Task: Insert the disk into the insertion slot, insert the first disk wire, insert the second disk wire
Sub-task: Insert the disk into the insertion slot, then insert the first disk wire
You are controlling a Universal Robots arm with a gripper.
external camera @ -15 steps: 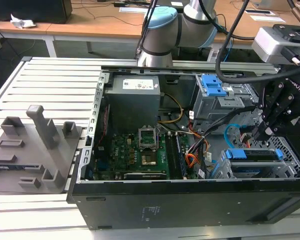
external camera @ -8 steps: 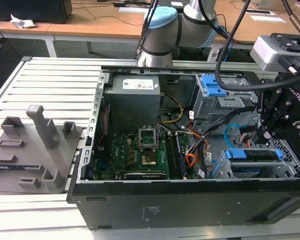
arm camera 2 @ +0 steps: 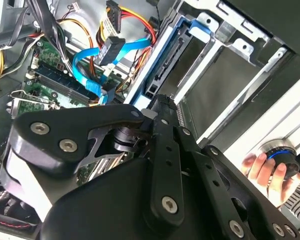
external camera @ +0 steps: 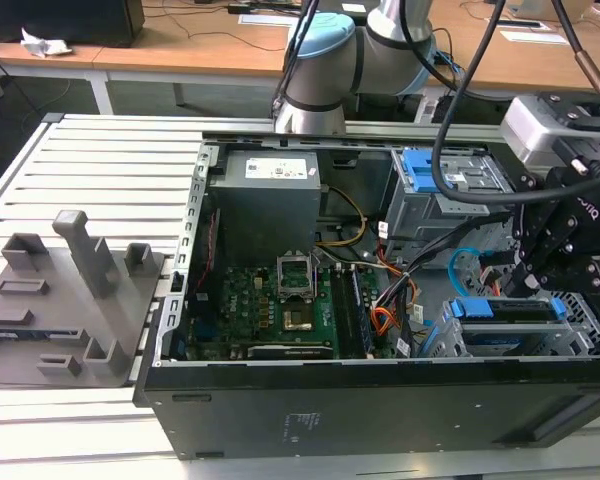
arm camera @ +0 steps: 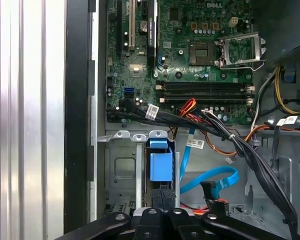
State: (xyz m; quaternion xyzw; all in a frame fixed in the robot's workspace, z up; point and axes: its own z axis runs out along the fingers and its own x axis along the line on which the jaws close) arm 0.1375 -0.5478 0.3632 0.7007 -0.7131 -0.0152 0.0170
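The disk (arm camera: 160, 167) sits in the insertion slot (arm camera: 122, 170) at the corner of the open computer case (external camera: 380, 400). From my station I mostly see its bright blue carrier. In the exterior view the carrier's blue edge (external camera: 505, 308) shows above the rim of the perforated grey cage (external camera: 585, 325), on the exterior view's right. In the second wrist view the disk (arm camera 2: 172, 60) lies along the sheet-metal wall of the bay (arm camera 2: 225, 75).

The gripper (arm camera: 166, 194) is right at the disk's outer end. Its fingertips look pressed together with nothing between them, and they seem to rest against the carrier. In the exterior view the gripper (external camera: 533, 285) hangs directly over the cage. In the second wrist view its tip (arm camera 2: 160, 102) meets the blue frame.

Just beside the slot, the second disk wire (arm camera: 215, 176) curls in a flat light-blue loop. Its small dark plug (arm camera: 208, 189) lies loose, near the disk but apart from it. I also see that cable in the second wrist view (arm camera 2: 85, 55) and in the exterior view (external camera: 458, 262).

Beyond it, the orange-and-black wire bundle (arm camera: 190, 107) crosses above the green motherboard (arm camera: 190, 65). The taller grey bay with a blue latch (external camera: 435, 175) stands further back in the case.

Outside the case, a person's hand (arm camera 2: 265, 167) holds a round knob (arm camera 2: 282, 156).
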